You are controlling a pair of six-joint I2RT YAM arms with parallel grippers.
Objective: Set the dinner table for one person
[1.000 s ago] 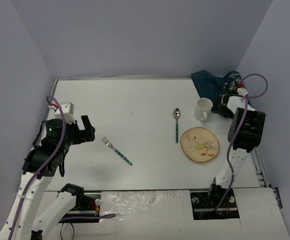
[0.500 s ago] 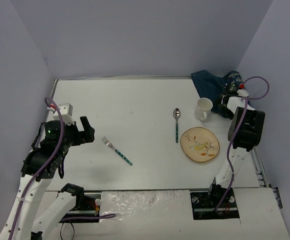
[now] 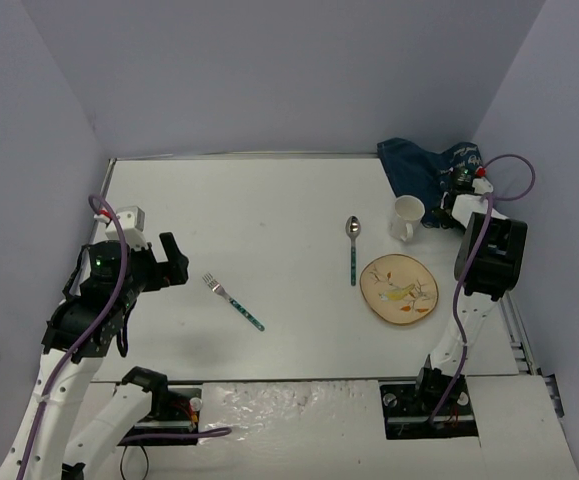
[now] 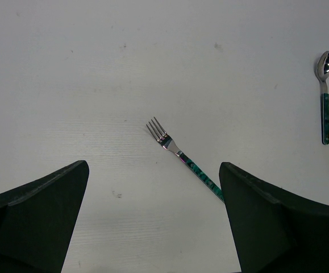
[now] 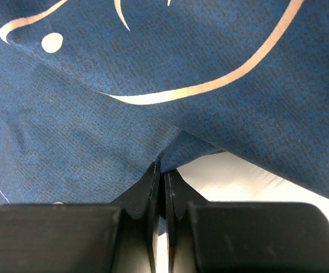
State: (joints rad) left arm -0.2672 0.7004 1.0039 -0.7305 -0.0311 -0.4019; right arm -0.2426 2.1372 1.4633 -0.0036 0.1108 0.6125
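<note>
- The dinner table lies beneath both my grippers.
- My right gripper pinches a fold of the blue cloth, jaws tight together.
- My left gripper hangs wide apart, holding nothing, above the fork.

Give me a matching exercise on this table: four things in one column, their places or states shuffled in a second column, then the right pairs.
Things:
1 fork
2 mug
3 plate
4 blue cloth

Places or states:
a pinched in the shut right gripper
b upright beside the blue cloth
c lying in front of the open left gripper
d flat, right of the spoon handle

Pairs: 1-c; 2-b; 3-d; 4-a
</note>
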